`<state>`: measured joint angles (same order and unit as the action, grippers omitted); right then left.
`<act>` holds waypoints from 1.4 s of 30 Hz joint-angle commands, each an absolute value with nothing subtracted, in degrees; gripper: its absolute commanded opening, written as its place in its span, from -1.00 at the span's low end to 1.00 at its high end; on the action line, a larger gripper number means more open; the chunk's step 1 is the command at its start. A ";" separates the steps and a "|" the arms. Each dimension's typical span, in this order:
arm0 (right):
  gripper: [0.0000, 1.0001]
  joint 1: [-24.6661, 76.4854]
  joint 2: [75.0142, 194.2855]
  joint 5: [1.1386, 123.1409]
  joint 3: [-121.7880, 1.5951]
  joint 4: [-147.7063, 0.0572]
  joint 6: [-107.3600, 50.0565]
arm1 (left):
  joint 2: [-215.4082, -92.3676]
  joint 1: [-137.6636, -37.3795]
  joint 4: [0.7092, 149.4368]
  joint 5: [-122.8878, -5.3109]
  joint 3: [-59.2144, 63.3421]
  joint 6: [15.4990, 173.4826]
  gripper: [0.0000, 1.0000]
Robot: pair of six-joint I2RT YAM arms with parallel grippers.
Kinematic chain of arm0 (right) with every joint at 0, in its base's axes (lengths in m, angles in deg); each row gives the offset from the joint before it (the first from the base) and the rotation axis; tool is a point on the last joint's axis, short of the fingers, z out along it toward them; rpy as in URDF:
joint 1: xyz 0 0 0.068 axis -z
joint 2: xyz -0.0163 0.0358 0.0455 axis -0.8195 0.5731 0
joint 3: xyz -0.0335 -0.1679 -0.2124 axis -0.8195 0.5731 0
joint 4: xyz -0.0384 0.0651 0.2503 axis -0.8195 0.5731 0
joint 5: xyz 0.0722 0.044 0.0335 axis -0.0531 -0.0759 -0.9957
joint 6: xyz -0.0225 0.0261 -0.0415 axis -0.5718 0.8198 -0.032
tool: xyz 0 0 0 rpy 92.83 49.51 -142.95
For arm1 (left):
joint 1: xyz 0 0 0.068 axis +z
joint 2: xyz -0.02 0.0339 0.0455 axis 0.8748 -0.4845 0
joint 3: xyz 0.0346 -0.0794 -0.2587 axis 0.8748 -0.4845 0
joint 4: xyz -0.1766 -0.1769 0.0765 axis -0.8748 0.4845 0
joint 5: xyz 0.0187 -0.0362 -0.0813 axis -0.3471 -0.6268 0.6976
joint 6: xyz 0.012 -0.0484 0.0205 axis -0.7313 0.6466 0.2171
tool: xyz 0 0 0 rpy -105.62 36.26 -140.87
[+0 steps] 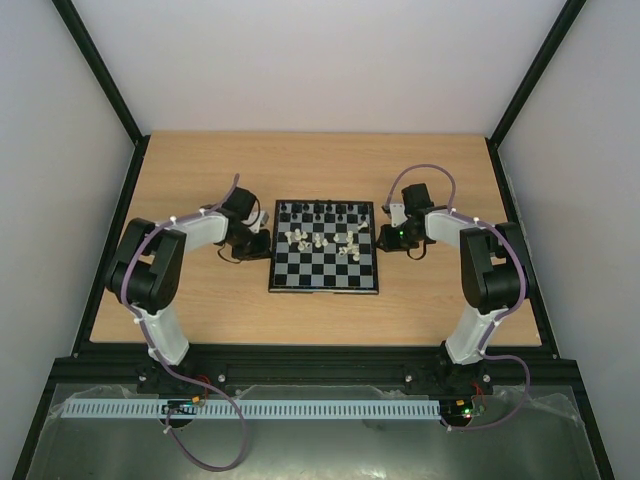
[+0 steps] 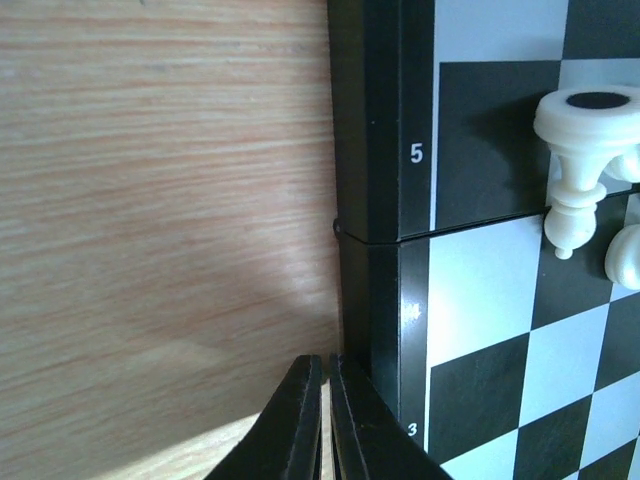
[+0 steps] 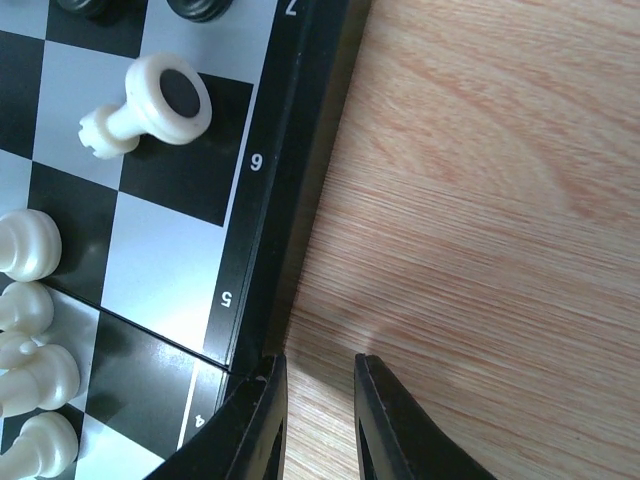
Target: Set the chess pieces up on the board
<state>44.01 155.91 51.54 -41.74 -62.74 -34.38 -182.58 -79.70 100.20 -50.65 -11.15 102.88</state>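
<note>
The board [image 1: 325,275] lies mid-table. Black chess pieces [image 1: 325,210] line its far row. White chess pieces [image 1: 320,240] are bunched loosely in the middle, some toppled. My left gripper [image 1: 262,243] sits low at the board's left edge. In the left wrist view it is shut [image 2: 326,360] with nothing in it, against the border [image 2: 385,150] near a fallen white piece [image 2: 580,150]. My right gripper [image 1: 385,238] is at the board's right edge. In the right wrist view it is open a little [image 3: 318,358] over bare wood, beside the border [image 3: 255,220]. A white rook [image 3: 150,105] lies on its side.
The wooden table [image 1: 200,300] extends around the board on all sides. A black frame and pale walls enclose it. More white pieces [image 3: 30,330] stand at the left of the right wrist view, and black ones [image 3: 200,8] at its top.
</note>
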 commanded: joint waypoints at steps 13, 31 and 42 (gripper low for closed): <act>-0.64 42.58 155.05 42.59 -40.61 -59.57 -33.77 | -177.31 -83.63 106.72 -56.70 -16.84 107.87 -0.92; -0.70 41.33 149.47 41.73 -37.92 -58.54 -33.02 | -166.53 -82.03 106.56 -67.94 -18.84 112.86 -0.68; -0.29 42.62 139.67 44.22 -40.70 -55.30 -39.08 | -161.51 -82.80 96.39 -66.86 -11.12 101.78 -0.46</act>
<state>42.57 143.96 43.98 -38.46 -59.46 -35.02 -164.65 -82.34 102.94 -66.95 -12.63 108.19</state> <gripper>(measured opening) 0.301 0.243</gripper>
